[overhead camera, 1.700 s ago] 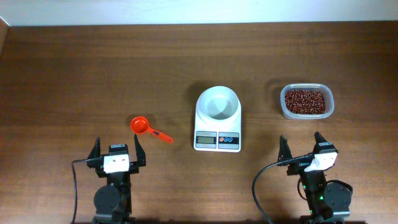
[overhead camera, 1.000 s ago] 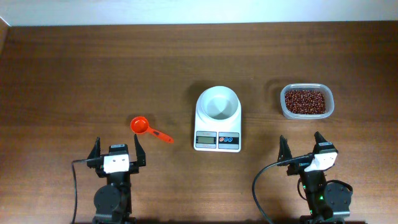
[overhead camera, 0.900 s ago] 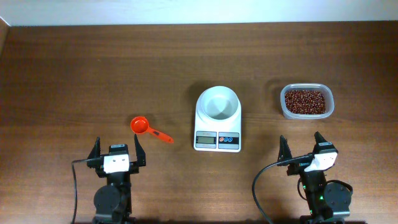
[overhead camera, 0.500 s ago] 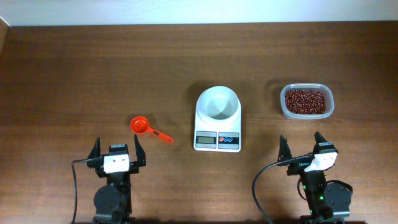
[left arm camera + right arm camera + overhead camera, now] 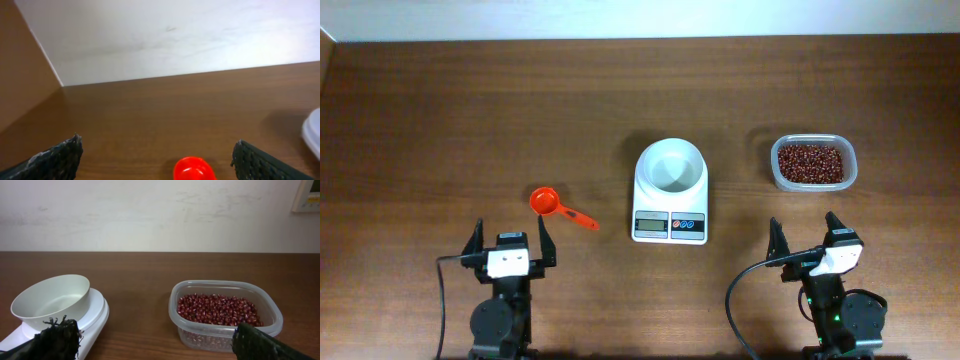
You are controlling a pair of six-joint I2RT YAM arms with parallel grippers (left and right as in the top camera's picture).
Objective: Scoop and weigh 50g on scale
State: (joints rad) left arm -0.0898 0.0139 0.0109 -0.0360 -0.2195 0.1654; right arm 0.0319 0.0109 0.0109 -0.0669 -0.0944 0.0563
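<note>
Scale point(image 5: 670, 190) untouched; left gripper point(image 5: 508, 230) and right gripper point(image 5: 803, 224) wide open, empty

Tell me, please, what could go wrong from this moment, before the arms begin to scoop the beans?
1. The orange scoop lies flat and its handle is thin. The open left claw might push it away instead of gripping it.
2. The beans sit in a tub on the other side of the scale from the scoop. A full scoop carried back to the scale could drop grains on the way.
</note>
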